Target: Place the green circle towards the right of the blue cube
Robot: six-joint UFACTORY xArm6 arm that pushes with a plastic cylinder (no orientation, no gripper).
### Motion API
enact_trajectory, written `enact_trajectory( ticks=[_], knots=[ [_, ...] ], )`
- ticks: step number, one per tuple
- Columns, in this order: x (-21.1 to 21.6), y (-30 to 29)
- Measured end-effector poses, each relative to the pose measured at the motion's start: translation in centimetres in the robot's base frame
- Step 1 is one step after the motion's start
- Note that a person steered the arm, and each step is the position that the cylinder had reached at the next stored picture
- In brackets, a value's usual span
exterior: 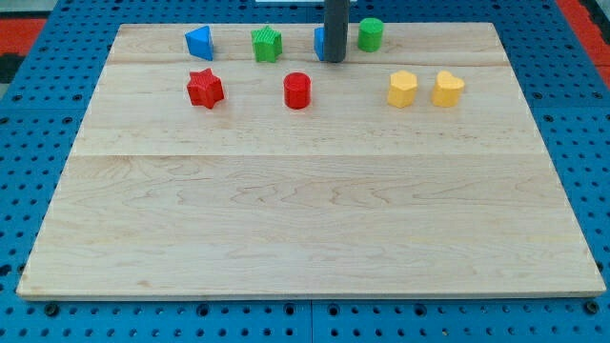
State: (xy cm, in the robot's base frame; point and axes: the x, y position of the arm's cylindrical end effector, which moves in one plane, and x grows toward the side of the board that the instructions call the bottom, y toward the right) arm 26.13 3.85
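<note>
The green circle (371,34) stands near the view's top, right of centre. The blue cube (321,42) is just to its left, mostly hidden behind my rod. My tip (333,59) rests on the board right in front of the blue cube, a little to the left of the green circle and apart from it.
A blue triangle-like block (199,43) and a green star (267,44) sit in the top row to the left. A red star (204,88), a red cylinder (297,90) and two yellow blocks (403,89) (447,89) form a second row. The wooden board (305,219) lies on a blue pegboard.
</note>
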Motion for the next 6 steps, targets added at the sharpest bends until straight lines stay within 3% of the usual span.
enact_trajectory(
  ticks=[1, 2, 3, 4, 6],
  knots=[
    [2.5, 1.7],
    [1.1, 8.0],
    [-3.8, 12.6],
    [-6.9, 11.1],
    [-6.9, 4.1]
  ],
)
